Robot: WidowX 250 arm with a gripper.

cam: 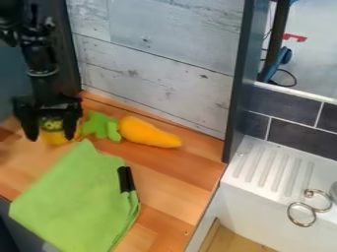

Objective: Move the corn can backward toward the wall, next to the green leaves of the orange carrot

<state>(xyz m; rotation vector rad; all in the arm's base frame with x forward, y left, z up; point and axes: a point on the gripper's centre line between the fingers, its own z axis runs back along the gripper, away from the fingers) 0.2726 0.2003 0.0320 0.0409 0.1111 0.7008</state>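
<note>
Wall: Pale, weathered planks (pixel 158 54) back the scene across the upper center of the frame.
Table: A wood-topped table (pixel 172 172) spans the left and center, bordered by dark trim.
Sink: A white sink with a ridged drainboard (pixel 250 179) sits at lower right, below dark tile (pixel 303 130).
Arm: A black robot arm (pixel 43 74) hangs down at upper left, its gripper (pixel 50 136) over the table's back corner.
Cloth: A folded green cloth (pixel 72 206) lies at lower left, just below the jaws, a black strip (pixel 125 179) along its right side.
Carrot: A toy carrot (pixel 148 133) lies right of the jaws, its long axis slanting from green leaves down to a tip at right.
Jaws: Released and spread apart, pointing down.
Yellow container: The nearest object, a rounded yellow container (pixel 56 136), appears between the jaws and slightly right; contact and long axis cannot be told.
</note>
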